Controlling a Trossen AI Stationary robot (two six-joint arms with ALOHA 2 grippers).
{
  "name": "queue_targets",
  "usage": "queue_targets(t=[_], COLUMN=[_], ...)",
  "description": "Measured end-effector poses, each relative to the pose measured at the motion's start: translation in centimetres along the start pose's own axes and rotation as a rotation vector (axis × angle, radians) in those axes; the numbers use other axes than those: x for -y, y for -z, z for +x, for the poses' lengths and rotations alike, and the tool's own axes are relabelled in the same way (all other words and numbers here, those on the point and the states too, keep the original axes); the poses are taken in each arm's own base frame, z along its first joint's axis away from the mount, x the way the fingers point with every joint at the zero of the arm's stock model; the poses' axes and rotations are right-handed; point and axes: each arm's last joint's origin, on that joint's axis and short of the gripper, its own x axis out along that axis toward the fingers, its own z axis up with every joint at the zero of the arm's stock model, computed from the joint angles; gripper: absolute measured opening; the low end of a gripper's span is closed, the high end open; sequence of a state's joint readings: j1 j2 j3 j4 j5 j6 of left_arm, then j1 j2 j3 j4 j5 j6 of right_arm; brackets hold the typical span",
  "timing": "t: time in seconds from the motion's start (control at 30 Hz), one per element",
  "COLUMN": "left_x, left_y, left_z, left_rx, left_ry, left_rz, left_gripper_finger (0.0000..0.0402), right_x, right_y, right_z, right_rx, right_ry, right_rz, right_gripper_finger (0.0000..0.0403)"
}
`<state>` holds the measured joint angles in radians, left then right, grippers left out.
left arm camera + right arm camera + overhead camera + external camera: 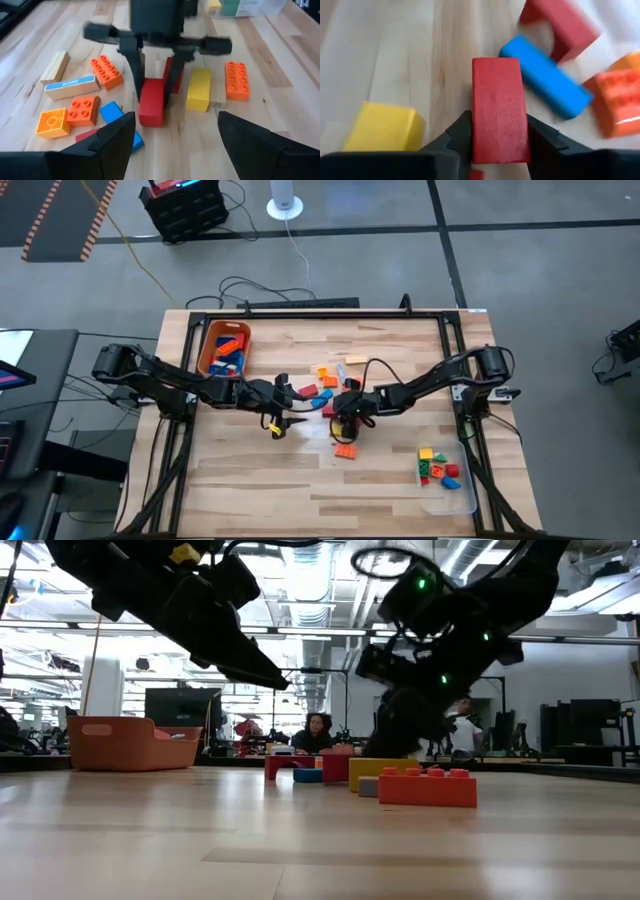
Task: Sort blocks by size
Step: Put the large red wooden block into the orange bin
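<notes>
Red block (500, 107) near end hidden between right end effector (500, 145) fingers; neighbouring blocks blurred.

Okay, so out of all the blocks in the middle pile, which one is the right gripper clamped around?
The long red rectangular block: the right gripper grips both its long sides, while the blue, yellow and orange blocks lie loose around it.

bin (224, 348) left — tray (447, 486) right
</notes>
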<state>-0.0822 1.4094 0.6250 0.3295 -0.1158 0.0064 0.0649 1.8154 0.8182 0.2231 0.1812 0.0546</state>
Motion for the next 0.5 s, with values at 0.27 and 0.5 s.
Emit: queue_targets(t=[0.27,0.5], left_x=[0.0,0.3], left_y=[-0.4,-0.9], left_z=[0.0,-0.1], left_rx=[0.04,0.092], left_ry=[-0.004,-0.006], left_rz=[-0.021,-0.024], left_gripper_finger=[0.0277,0.0297], right_x=[-0.7,-1.8], right_y=[-2.7,-3.4], right_z=[-2.1,-2.5], right_rx=[0.19,0.266], right_ry=[-0.029,-0.056], right_rz=[0.013,0.002], right_gripper_finger=[0.0154,0.016])
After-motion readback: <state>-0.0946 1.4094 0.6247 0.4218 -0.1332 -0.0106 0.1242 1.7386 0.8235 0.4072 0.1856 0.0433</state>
